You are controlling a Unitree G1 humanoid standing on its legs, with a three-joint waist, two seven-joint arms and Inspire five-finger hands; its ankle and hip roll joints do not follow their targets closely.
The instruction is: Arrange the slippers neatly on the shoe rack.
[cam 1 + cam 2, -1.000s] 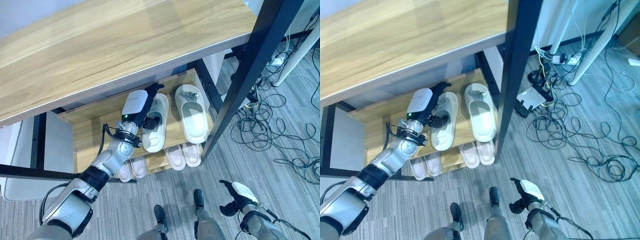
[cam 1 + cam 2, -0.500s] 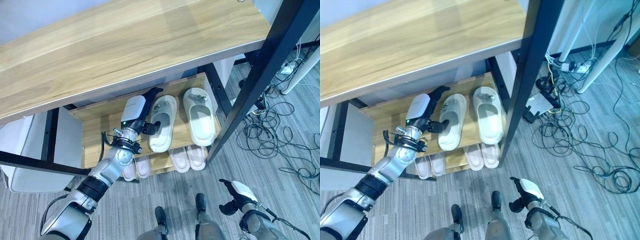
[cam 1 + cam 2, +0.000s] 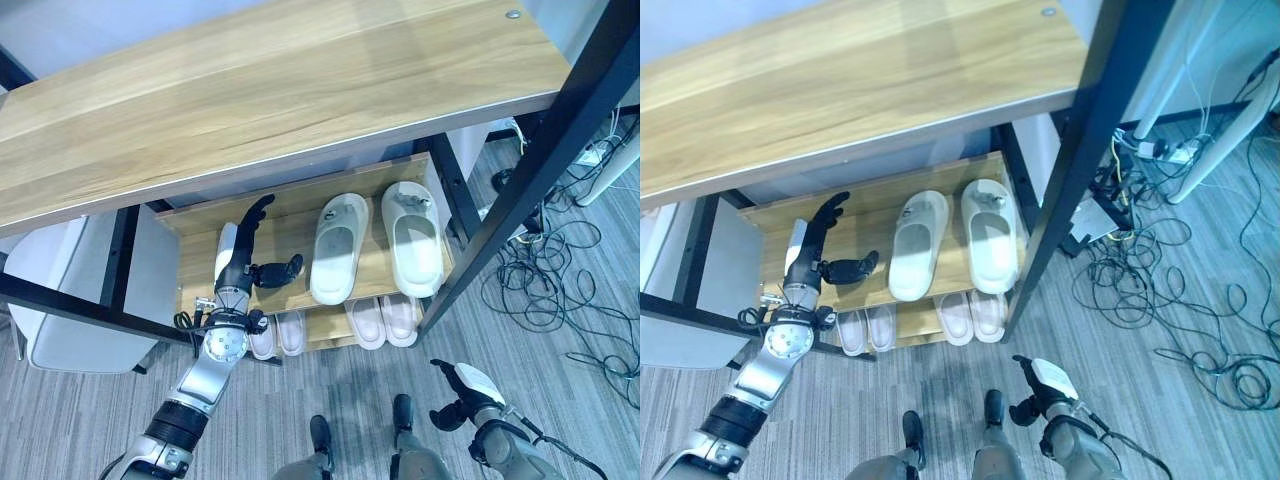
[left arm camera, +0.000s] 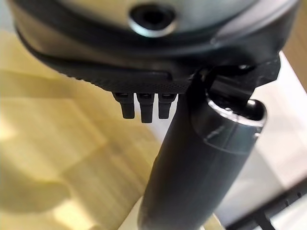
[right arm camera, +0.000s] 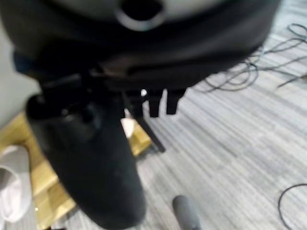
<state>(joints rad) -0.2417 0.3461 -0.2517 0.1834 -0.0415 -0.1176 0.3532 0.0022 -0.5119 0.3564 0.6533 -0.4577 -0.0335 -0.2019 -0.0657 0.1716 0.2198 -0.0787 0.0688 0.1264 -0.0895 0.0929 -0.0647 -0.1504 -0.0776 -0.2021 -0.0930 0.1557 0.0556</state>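
Withdrawn from the slipper, left robot hand [image 3: 243,262] now hangs open beside it.
Under the table [image 3: 250,90], shoe rack [image 3: 200,245] carries both slippers [image 3: 335,247] side by side, released as placed; right robot hand [image 3: 462,395] idles low, fingers open, empty.

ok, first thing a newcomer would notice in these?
Probably the pair of white slippers lying side by side on the upper shelf of the wooden shoe rack under the table. Next, the left hand, open beside them and touching neither. Two smaller pairs line the lower shelf, and the right hand hangs low over the floor.
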